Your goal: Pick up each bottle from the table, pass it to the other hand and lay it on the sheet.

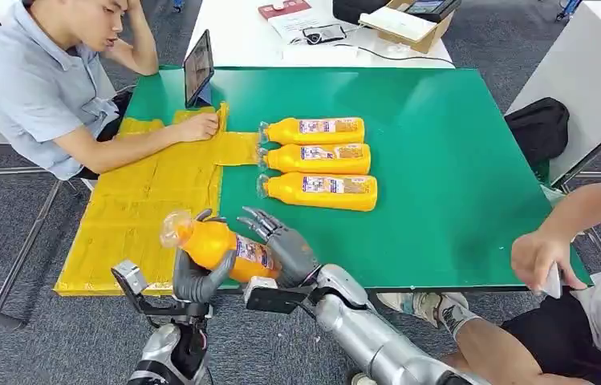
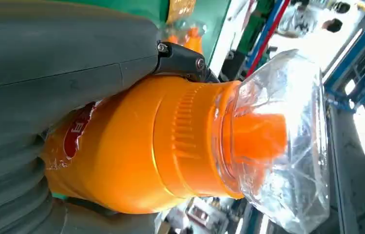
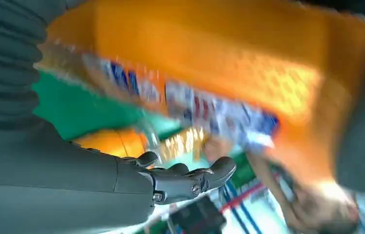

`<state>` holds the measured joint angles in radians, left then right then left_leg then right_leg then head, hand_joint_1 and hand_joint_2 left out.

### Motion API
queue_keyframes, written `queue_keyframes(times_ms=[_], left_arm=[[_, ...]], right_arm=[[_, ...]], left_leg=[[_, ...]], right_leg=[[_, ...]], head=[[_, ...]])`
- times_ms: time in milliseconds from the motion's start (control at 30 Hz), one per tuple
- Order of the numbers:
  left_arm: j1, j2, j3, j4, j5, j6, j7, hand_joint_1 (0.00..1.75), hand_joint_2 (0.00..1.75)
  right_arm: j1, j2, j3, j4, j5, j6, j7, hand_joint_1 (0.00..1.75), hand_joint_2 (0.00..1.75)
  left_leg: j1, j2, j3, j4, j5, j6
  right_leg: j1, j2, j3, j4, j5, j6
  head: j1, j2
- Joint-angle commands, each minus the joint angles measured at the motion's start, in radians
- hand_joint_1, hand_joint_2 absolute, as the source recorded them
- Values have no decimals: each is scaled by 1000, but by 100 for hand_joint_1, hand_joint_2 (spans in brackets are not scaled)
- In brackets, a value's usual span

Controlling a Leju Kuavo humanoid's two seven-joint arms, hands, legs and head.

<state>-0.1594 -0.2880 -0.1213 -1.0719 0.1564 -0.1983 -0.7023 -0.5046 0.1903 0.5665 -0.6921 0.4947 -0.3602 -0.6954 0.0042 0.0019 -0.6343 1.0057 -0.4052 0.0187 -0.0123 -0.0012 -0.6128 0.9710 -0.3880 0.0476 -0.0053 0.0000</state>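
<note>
My left hand (image 1: 195,278) grips an orange bottle (image 1: 218,245) from below, over the near edge of the yellow sheet (image 1: 140,210). The bottle lies tilted, with its clear-wrapped cap (image 1: 175,227) pointing left. From close behind my left hand (image 2: 48,92), the orange bottle (image 2: 161,141) and its clear cap cover (image 2: 292,146) loom large. My right hand (image 1: 284,243) sits at the bottle's label end, fingers spread apart. In the right wrist view the bottle (image 3: 209,63) is blurred beside my right hand (image 3: 122,190). Three more orange bottles (image 1: 319,159) lie side by side on the green table (image 1: 457,160).
A person at the left rests a hand (image 1: 197,127) on the sheet's far part, beside a propped tablet (image 1: 198,66). Another person's hand (image 1: 544,258) hovers at the table's near right corner. A white table (image 1: 249,36) with boxes stands behind.
</note>
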Motion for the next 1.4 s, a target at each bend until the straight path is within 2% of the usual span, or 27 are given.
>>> queue_keyframes(times_ms=[33, 133, 167, 233, 333, 367, 400, 433, 467, 500, 567, 633, 667, 733, 767, 933, 1000, 1133, 1267, 1400], left_arm=[[-102, 45, 60, -21, 12, 106, 4, 175, 175], [-109, 51, 97, -67, -19, 195, 4, 175, 175], [-108, 49, 118, -115, -62, 271, 4, 175, 175], [-114, 52, 126, -117, -64, 285, 4, 175, 175], [-110, 69, 116, -221, -186, 479, 4, 175, 175], [-107, 102, 62, -262, -290, 647, 4, 175, 175], [-107, 102, 62, -262, -290, 647, 4, 175, 175], [-109, 126, 27, -259, -339, 725, 4, 175, 175], [-133, 170, -43, -178, -498, 896, 4, 175, 175], [-133, 170, -43, -178, -498, 896, 4, 175, 175], [-147, 122, 55, -102, -778, 896, 4, 175, 175], [-161, 107, 105, -54, -929, 896, 4, 175, 175], [-196, 94, 143, 58, -1034, 896, 4, 175, 175], [-210, 93, 148, 91, -1049, 896, 4, 175, 175], [-248, 96, 168, 191, -1174, 896, 49, 175, 175], [-265, 109, 156, 226, -1259, 896, 90, 175, 175], [-327, 128, 97, 383, -1268, 893, 145, 175, 175], [-421, 149, 4, 554, -1295, 773, 212, 175, 175], [-505, 166, -54, 680, -1324, 651, 298, 175, 175], [-505, 166, -54, 680, -1324, 651, 298, 175, 175]], right_arm=[[23, -90, -15, -128, -55, -54, -3, 0, 0], [50, -115, -24, -179, -85, -76, -3, 0, 0], [71, -129, -23, -225, -110, -104, -3, 0, 0], [81, -136, -21, -245, -118, -107, -3, 0, 0], [120, -153, -20, -350, -148, -161, -3, 0, 0], [140, -155, -25, -409, -177, -175, -3, 0, 0], [140, -155, -25, -409, -177, -175, -3, 0, 0], [149, -151, -31, -430, -177, -178, -3, 0, 0], [171, -143, -48, -473, -186, -178, -3, 0, 0], [171, -143, -48, -473, -186, -178, -3, 0, 0], [187, -135, -52, -495, -201, -150, -3, 0, 0], [195, -134, -42, -498, -202, -135, -3, 0, 0], [201, -132, -31, -493, -204, -114, -3, 0, 0], [207, -130, -24, -493, -201, -121, -3, 0, 0], [202, -140, -5, -479, -196, -127, -3, 0, 0], [204, -144, -4, -479, -200, -125, -3, 0, 0], [209, -141, -18, -476, -216, -108, -3, 0, 0], [210, -140, -32, -469, -225, -73, -3, 0, 0], [204, -137, -31, -457, -223, -52, -3, 0, 0], [204, -137, -31, -457, -223, -52, -3, 0, 0]], left_leg=[[1, -3, 3, 0, -1, -1], [1, -2, 3, 0, -1, -1], [1, -2, 2, 0, -1, -1], [0, -1, 2, 0, -1, -1], [1, -1, 1, 1, -1, -1], [1, -2, 2, 1, -2, -1], [1, -1, 1, 1, -2, -1], [0, -1, 1, 1, -1, -1], [0, -2, 6, 2, -5, -2], [0, -2, 3, 0, -2, -1], [0, -3, 5, 0, -2, -1], [0, -2, 3, -1, -1, -1], [0, -2, 5, 0, -2, -1], [0, -3, 7, -1, -2, -1], [0, -1, 5, -1, -1, -1], [0, -2, 3, -1, 0, 0], [0, -2, 4, -1, -1, 0], [0, -6, 6, -1, -1, -1], [0, -3, 2, 0, 0, 0], [-1, 0, 3, -1, 0, 0]], right_leg=[[1, -3, 4, 0, -2, -2], [1, -2, 4, 0, -2, -2], [1, -2, 3, 0, -1, -1], [0, -1, 2, 0, -1, -1], [1, -1, 2, 1, -2, -1], [1, -2, 3, 1, -3, -1], [1, -1, 1, 1, -2, -1], [0, -1, 1, 1, -2, -1], [1, -1, 6, 3, -6, -3], [0, -1, 3, 1, -3, -1], [0, -3, 5, 1, -4, -1], [0, -2, 3, 0, -2, -1], [0, -1, 5, 0, -3, -1], [0, -2, 7, 0, -4, -1], [-1, -1, 5, 0, -2, -1], [0, -2, 3, 0, -2, 0], [-1, -2, 4, 0, -2, 0], [0, -6, 7, 0, -4, -1], [-1, -3, 3, 0, -2, 0], [-1, 0, 4, 0, -1, 0]], head=[[0, 0], [0, 0], [0, 0], [0, 0], [0, 0], [0, 0], [0, 0], [0, 0], [0, 0], [0, 0], [0, 0], [-1, 0], [0, 0], [0, 0], [0, 0], [0, 0], [0, 0], [0, 0], [0, 0], [0, 0]])
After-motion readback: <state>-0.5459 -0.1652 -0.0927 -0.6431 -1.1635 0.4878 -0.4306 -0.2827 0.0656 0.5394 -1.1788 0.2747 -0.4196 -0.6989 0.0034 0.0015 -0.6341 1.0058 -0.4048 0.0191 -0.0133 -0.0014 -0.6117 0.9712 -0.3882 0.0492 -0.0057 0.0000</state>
